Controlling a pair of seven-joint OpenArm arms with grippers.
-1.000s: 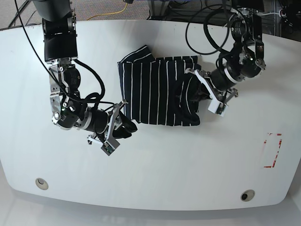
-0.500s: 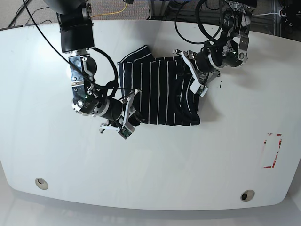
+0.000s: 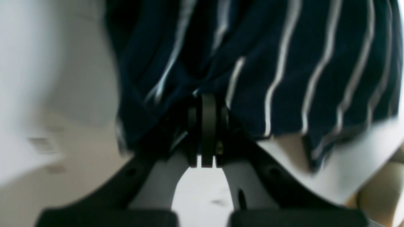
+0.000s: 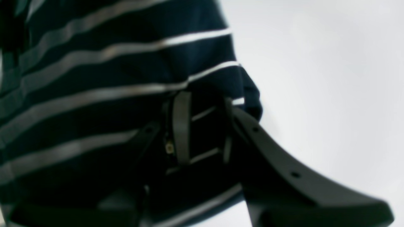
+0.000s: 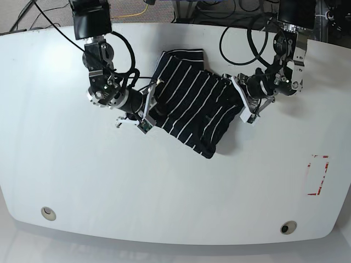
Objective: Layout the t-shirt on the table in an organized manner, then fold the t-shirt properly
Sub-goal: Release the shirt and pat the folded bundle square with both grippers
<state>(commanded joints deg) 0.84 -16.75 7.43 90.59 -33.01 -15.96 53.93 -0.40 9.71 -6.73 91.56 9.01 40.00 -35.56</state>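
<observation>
This looks like a robotics lab. A broad white glossy bench with rounded corners carries a small red rectangle marked near one side and two small round holes along its near edge. Two black robot arms rise from its far edge, trailing loose black cables. Behind it, a yellow cord lies on grey carpet.

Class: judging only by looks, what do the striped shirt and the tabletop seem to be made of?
The t-shirt looks like soft knit fabric, matte: it bunches and folds where both grippers pinch it. The table looks like a hard, smooth white surface, laminate or plastic perhaps, with a slight gloss.
</observation>
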